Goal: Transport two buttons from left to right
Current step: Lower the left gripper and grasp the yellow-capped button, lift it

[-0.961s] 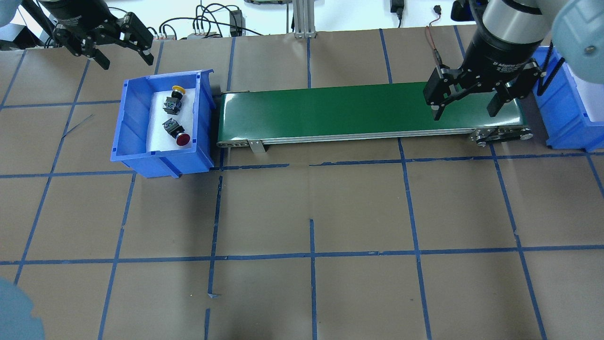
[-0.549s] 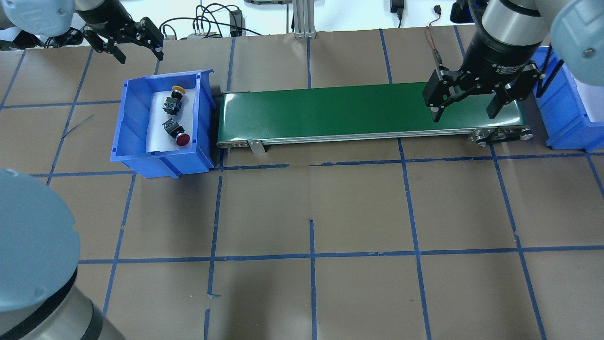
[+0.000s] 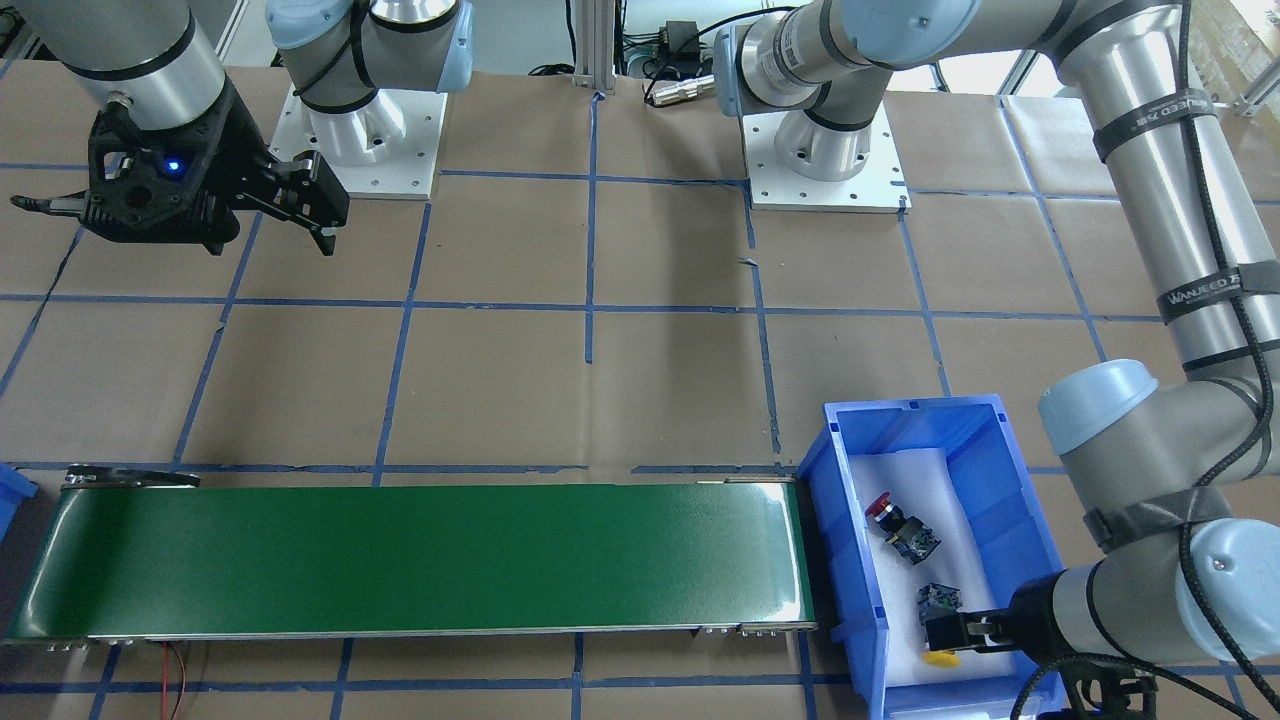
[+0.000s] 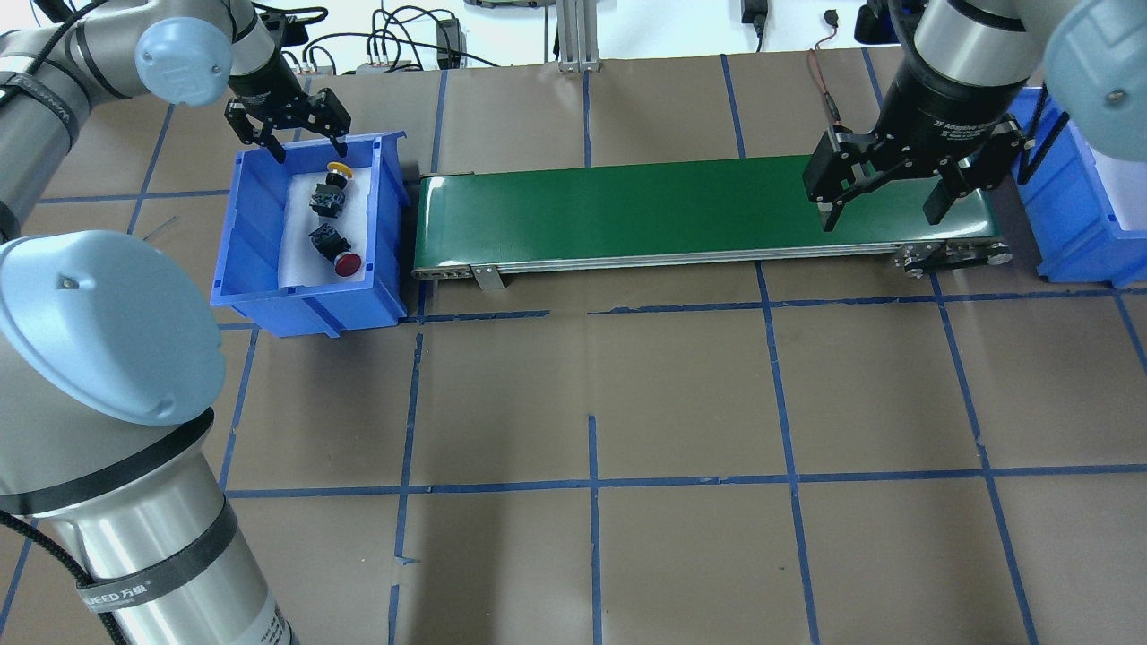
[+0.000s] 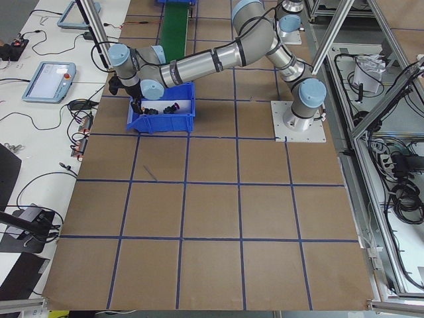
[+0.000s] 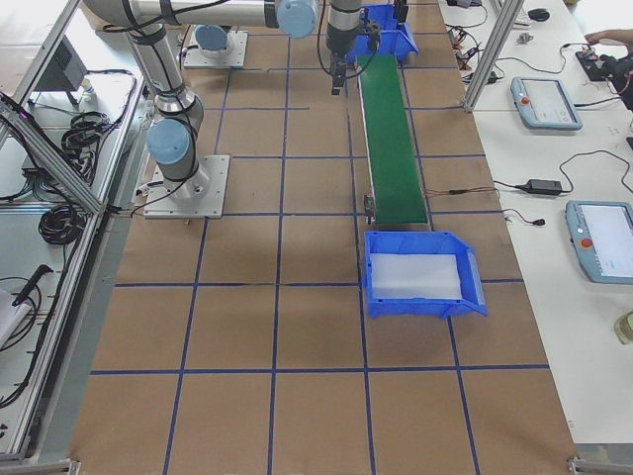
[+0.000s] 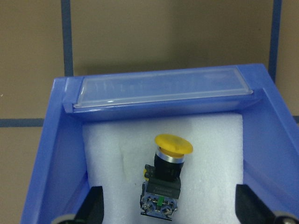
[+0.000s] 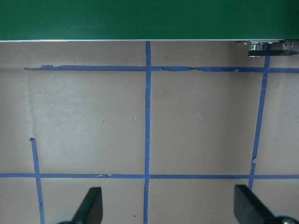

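Two buttons lie on white foam in the left blue bin (image 4: 254, 235). The yellow-capped button (image 4: 332, 184) is at the bin's far end and shows close up in the left wrist view (image 7: 167, 172). The red-capped button (image 4: 339, 253) lies nearer, also seen from the front (image 3: 898, 526). My left gripper (image 4: 307, 145) hangs open just above the bin's far end, its fingers (image 7: 92, 206) on either side of the yellow button without touching it. My right gripper (image 4: 883, 208) is open and holds nothing above the table on the near side of the green conveyor (image 4: 627, 210).
A second blue bin (image 4: 1066, 224) stands past the conveyor's right end, with white foam inside and nothing on it (image 6: 420, 277). The left arm's elbow (image 4: 99, 331) looms over the near left of the table. Cables (image 4: 394, 40) lie along the far edge.
My left gripper has swung in from the far left corner to above the bin's far end, still open. The right gripper has not moved, and neither have the buttons.
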Tool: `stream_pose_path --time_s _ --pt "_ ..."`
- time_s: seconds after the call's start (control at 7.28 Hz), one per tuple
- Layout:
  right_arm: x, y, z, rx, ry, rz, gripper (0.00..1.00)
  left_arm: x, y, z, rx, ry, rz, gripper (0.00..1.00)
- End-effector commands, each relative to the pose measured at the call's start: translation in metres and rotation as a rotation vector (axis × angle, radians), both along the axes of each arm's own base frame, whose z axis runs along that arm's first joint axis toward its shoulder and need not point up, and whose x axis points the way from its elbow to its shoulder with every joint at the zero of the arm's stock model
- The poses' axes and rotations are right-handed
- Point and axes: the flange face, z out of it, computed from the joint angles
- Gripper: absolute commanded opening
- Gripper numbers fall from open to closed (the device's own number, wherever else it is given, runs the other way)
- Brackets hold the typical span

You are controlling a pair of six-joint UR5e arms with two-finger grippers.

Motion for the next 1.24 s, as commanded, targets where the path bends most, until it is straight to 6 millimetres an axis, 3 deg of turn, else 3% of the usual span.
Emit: stream_pose_path --time_s 0.0,0.69,0.82,0.96,1.1 --pt "0.000 0.000 -0.001 0.001 0.000 0.000 1.00 0.000 0.000 -0.018 0.030 -0.013 -0.002 1.00" --pt "0.000 0.002 -0.007 0.013 -0.001 0.000 1.00 -0.008 0.007 -0.054 0.084 0.002 0.019 1.00" --pt "0.000 0.002 -0.007 0.013 -0.001 0.000 1.00 -0.010 0.007 -0.054 0.085 0.001 0.025 0.92" --pt "0.000 0.002 -0.007 0.013 -0.001 0.000 1.00 -0.008 0.007 -0.054 0.084 -0.002 0.027 0.66" --pt "0.000 0.002 -0.007 0.013 -0.001 0.002 1.00 -0.007 0.006 -0.053 0.081 -0.002 0.028 0.33"
